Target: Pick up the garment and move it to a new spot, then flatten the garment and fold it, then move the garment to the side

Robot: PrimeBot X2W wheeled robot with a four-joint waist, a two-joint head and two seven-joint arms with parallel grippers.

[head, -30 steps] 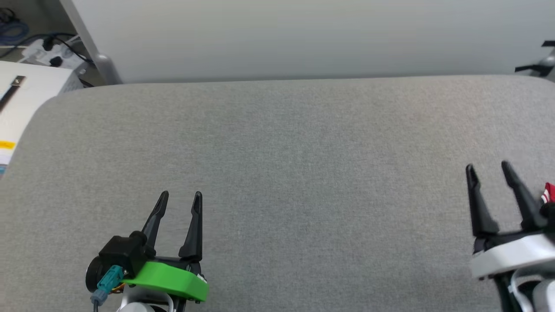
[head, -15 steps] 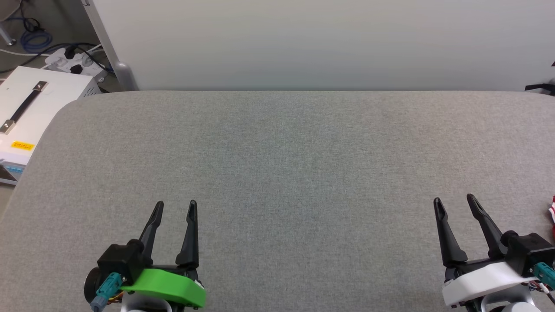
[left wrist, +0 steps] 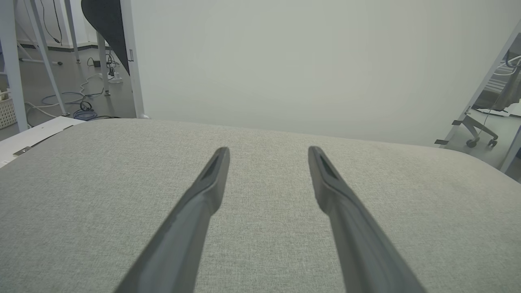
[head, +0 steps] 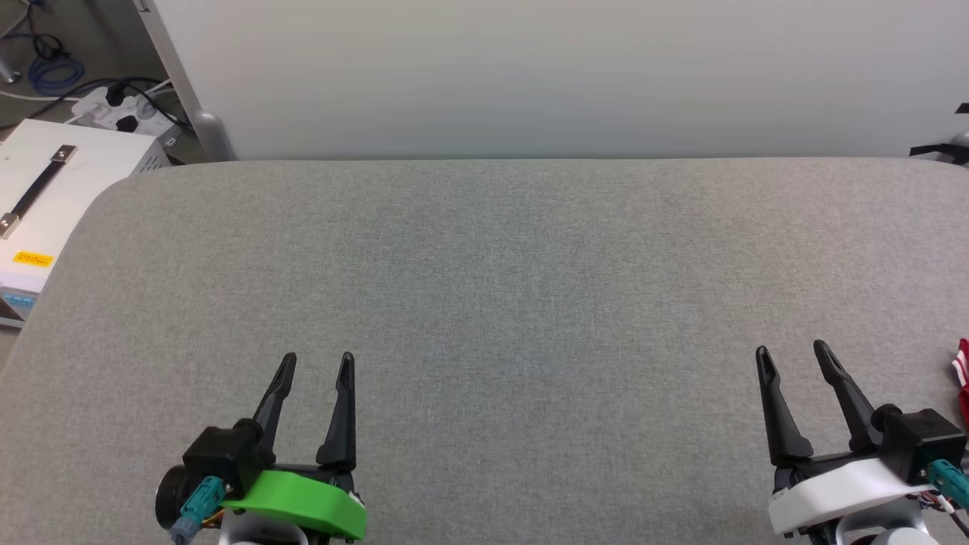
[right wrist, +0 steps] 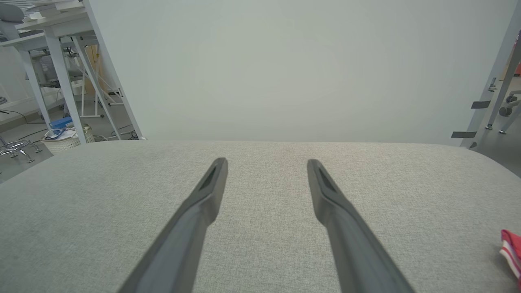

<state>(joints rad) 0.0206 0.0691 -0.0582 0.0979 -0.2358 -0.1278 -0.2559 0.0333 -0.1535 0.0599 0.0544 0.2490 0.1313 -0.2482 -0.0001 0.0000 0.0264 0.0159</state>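
1. We are looking down on a grey fabric-covered surface [head: 484, 265] that is spreading across the head view. Its far corners are rounded, and a pale panel [head: 530, 76] is standing along its far edge.
2. The left gripper [head: 318, 357] is sitting at the near left on a green housing [head: 295, 503]. Its two dark fingers are pointing toward the far edge and standing wide apart, with just grey fabric showing between them. It is holding nothing.
3. The right gripper [head: 790, 348] is sitting at the near right on a white housing [head: 840, 492]. Its fingers are leaning slightly left, spread just as wide, and gripping nothing.
4. The garment [head: 963, 371] is lying on the surface at the near right, just to the right of the right gripper and apart from its fingers. We are catching a sliver of red cloth with red-white striped trim. The frame edge is cutting off the rest, so we cannot tell how it is lying.
5. In the right wrist view, the same red scrap is showing at the lower right corner, clear of the fingers.
6. In both wrist views the fingers are pointing over grey fabric toward the pale panel. The tips are not touching the surface.
7. Off the surface at the far left, a white box [head: 45, 182] with a black handle is standing. Beyond it, a power strip [head: 121, 113] and a blue cable [head: 53, 72] are lying on the floor.
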